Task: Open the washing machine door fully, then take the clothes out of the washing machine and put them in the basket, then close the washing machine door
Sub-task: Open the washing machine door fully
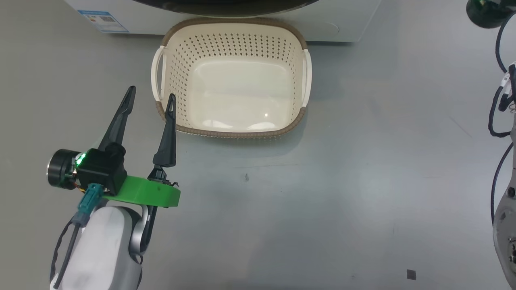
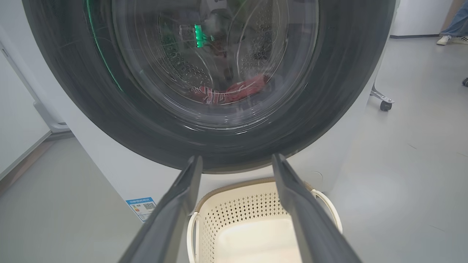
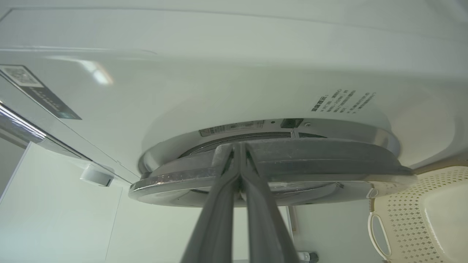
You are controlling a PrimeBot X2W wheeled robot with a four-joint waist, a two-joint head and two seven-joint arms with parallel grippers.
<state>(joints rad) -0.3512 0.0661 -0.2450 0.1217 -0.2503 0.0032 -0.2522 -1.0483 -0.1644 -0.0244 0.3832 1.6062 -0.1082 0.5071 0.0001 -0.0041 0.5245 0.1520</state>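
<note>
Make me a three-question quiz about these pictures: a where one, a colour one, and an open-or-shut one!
1. Where is the basket? A on the floor by the washing machine; B on a shelf; C held up.
2. What colour are the clothes behind the washing machine door? A blue; B red; C yellow.
3. Jaws of the left gripper? A shut; B gripping cloth; C open, empty.
Answers: A, grey floor surrounds it; B, red shows through the door; C, a gap parts them.
</note>
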